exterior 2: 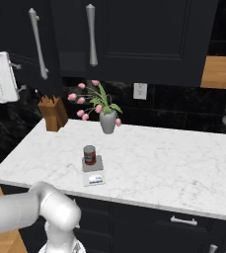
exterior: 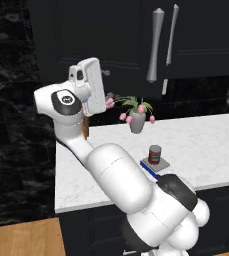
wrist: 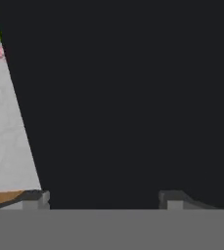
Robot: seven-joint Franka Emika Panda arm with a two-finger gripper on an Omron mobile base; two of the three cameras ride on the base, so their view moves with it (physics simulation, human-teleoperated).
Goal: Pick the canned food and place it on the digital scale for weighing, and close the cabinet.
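At the far left the tool (wrist: 103, 197) faces the dark cabinet (exterior 2: 134, 39) door, fingers spread, pinching nothing. Right of it, near the table's (exterior 2: 183, 163) front edge, the can (exterior 2: 89, 154) stands upright on the scale (exterior 2: 93, 168). The door looks stiff and heavy; push its flat panel
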